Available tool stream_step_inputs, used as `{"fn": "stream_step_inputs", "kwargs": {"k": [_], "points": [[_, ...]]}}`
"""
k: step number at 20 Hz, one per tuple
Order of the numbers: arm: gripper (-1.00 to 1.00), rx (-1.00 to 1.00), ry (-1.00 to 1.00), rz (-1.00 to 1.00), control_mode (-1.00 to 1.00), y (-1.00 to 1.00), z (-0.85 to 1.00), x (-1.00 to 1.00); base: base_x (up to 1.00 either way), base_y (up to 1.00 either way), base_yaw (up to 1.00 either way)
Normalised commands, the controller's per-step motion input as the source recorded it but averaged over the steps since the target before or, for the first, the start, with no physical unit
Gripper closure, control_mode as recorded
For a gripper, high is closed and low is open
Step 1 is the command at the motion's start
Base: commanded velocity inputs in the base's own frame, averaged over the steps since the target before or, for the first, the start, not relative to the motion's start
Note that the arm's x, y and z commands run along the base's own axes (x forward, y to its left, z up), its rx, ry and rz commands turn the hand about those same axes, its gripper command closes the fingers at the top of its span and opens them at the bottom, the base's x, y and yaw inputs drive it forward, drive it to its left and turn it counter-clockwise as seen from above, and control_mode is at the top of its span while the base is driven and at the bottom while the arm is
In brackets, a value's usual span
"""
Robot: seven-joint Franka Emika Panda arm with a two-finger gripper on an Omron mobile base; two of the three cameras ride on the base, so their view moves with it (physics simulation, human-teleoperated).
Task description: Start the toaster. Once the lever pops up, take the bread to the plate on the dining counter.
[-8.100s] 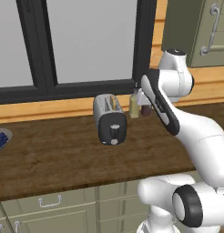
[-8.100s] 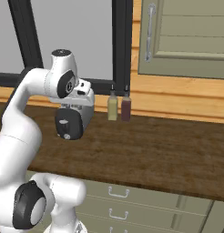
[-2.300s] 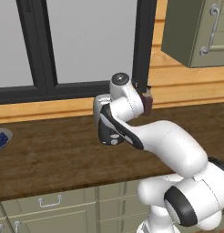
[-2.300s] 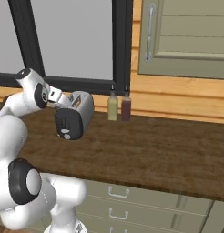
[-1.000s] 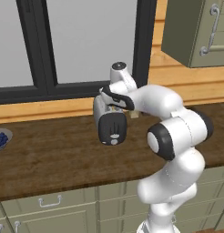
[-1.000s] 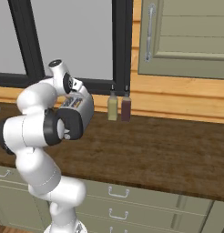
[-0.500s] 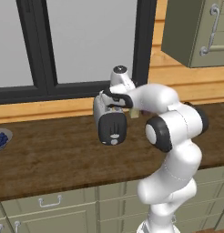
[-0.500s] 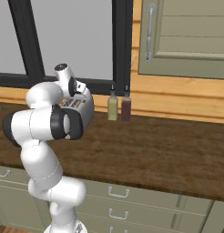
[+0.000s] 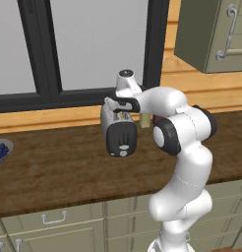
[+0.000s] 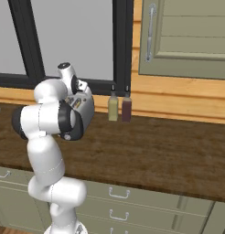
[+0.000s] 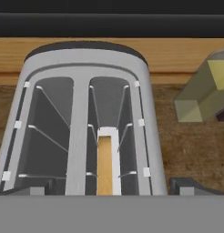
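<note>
Bread not lifted out yet.
The claw (image 11: 112, 184) hangs spread wide over the toaster (image 9: 118, 130) on the surface (image 9: 59, 167); the bread (image 11: 104, 166) sits in one slot, and grabbing and carrying are left.

White Franka arm (image 9: 184, 162), glossy rounded segments w/ dark grey joint rings; round cap w/ dark disc at top joint; small dark fingers (image 11: 186, 185), squared tips.

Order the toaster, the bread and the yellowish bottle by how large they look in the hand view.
1. toaster
2. yellowish bottle
3. bread, a thin edge showing in one slot

The camera sits very close, so this says little about real size.
</note>
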Motion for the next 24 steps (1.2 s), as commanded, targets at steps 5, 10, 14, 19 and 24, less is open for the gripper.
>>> {"fn": "stream_step_inputs", "kwargs": {"k": [5, 10, 14, 19, 24], "points": [[-1.0, 0.0, 0.0, 0.0, -1.0, 0.0, 0.0, 0.0, 0.0, 0.0, 0.0], [-1.0, 0.0, 0.0, 0.0, -1.0, 0.0, 0.0, 0.0, 0.0, 0.0, 0.0], [-1.0, 0.0, 0.0, 0.0, -1.0, 0.0, 0.0, 0.0, 0.0, 0.0, 0.0], [-1.0, 0.0, 0.0, 0.0, -1.0, 0.0, 0.0, 0.0, 0.0, 0.0, 0.0], [-1.0, 0.0, 0.0, 0.0, -1.0, 0.0, 0.0, 0.0, 0.0, 0.0, 0.0]]}}
